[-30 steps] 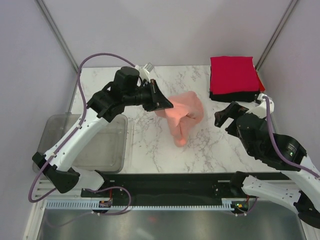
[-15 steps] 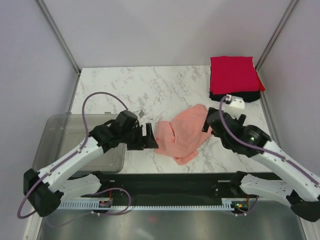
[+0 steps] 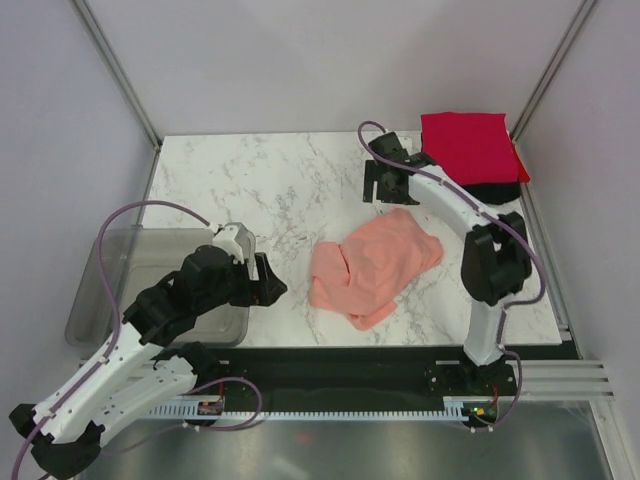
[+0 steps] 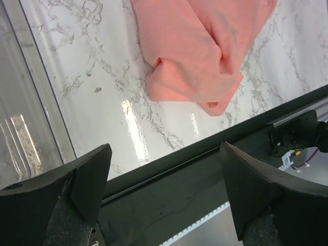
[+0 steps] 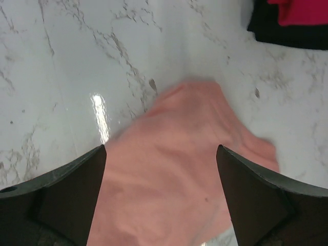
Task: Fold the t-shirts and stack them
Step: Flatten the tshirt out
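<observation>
Both my left gripper (image 3: 268, 287) and right gripper (image 3: 384, 186) gape wide and empty, while the pink shirt (image 3: 372, 268) lies bunched by the table's (image 3: 230, 170) near edge, where a pinch catching one layer could drag it off or twist it.

I've backed L tool (image 3: 268, 287) off the pink tee (image 3: 375, 265) toward 8 o'clock, jaws apart. R tool (image 3: 385, 188) swung up to 12 o'clock of it, wide too. Tee's spread flatter on surface (image 3: 250, 180).
</observation>
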Action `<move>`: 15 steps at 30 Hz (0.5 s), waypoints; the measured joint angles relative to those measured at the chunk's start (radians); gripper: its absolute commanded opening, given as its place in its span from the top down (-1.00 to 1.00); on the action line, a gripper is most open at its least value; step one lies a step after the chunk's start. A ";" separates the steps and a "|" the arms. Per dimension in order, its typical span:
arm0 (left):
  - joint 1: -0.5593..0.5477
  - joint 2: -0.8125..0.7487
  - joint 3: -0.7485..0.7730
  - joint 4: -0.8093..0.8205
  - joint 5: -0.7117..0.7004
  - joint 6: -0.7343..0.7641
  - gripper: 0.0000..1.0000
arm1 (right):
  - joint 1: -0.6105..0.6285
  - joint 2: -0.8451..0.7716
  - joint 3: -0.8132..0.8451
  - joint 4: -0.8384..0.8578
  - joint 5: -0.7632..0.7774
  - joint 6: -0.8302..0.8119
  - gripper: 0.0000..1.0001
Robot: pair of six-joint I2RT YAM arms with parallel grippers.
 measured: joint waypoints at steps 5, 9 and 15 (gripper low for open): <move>0.000 0.005 -0.014 -0.009 -0.040 0.005 -0.98 | -0.007 0.234 0.132 0.026 -0.037 -0.051 -0.79; 0.000 0.123 -0.016 0.011 -0.069 -0.006 -0.98 | -0.018 0.305 0.130 0.008 -0.041 -0.071 -0.64; 0.033 0.586 0.068 0.118 -0.070 -0.016 -0.93 | -0.033 0.312 0.121 0.014 -0.048 -0.098 0.02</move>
